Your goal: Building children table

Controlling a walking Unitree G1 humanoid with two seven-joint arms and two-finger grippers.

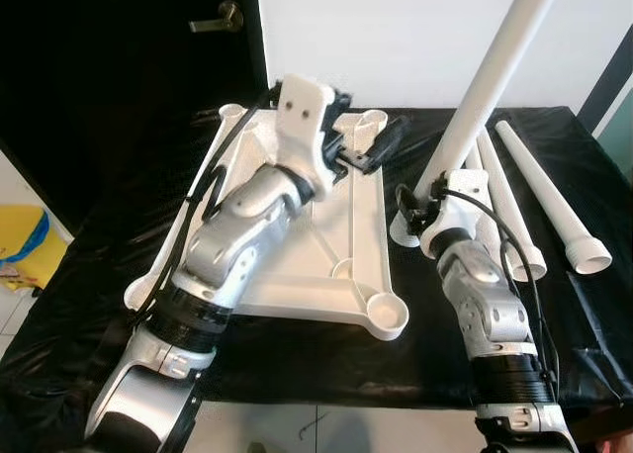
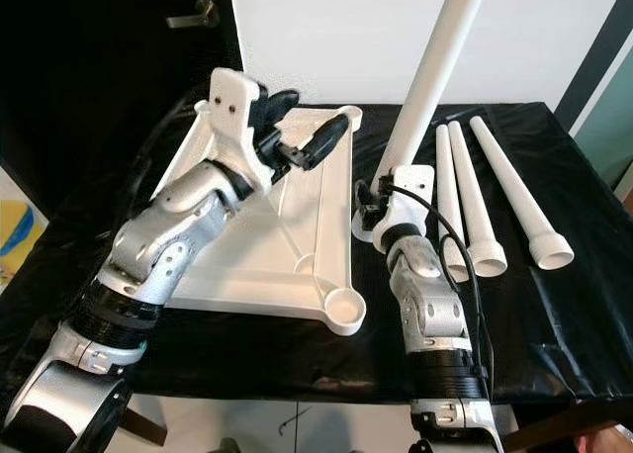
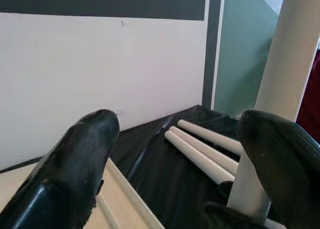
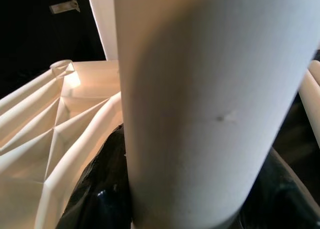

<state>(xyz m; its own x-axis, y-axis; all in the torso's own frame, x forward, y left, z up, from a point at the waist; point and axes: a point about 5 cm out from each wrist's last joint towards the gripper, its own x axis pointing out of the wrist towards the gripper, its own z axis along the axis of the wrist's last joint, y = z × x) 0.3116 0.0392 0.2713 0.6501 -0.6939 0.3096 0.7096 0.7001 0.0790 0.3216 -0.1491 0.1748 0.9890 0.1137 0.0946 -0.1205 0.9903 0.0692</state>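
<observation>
While the right gripper [image 1: 427, 211] holds one white leg [image 1: 485, 87] upright, jaws clenched near its flared foot, the upturned tabletop [image 1: 341, 245] lies on the black-covered worktop [image 1: 593, 315] just beside it; three more legs [image 1: 549, 201] lie to the right. Left gripper [image 1: 371, 151], jaws released, hovers over the tabletop's far edge. Best practice: keep the leg vertical, centre it over a corner socket [image 1: 384, 317], steady the tabletop. No legible writing

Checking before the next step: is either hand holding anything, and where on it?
The right hand holds an upright table leg near its lower end. The left hand is open, holding nothing.
</observation>
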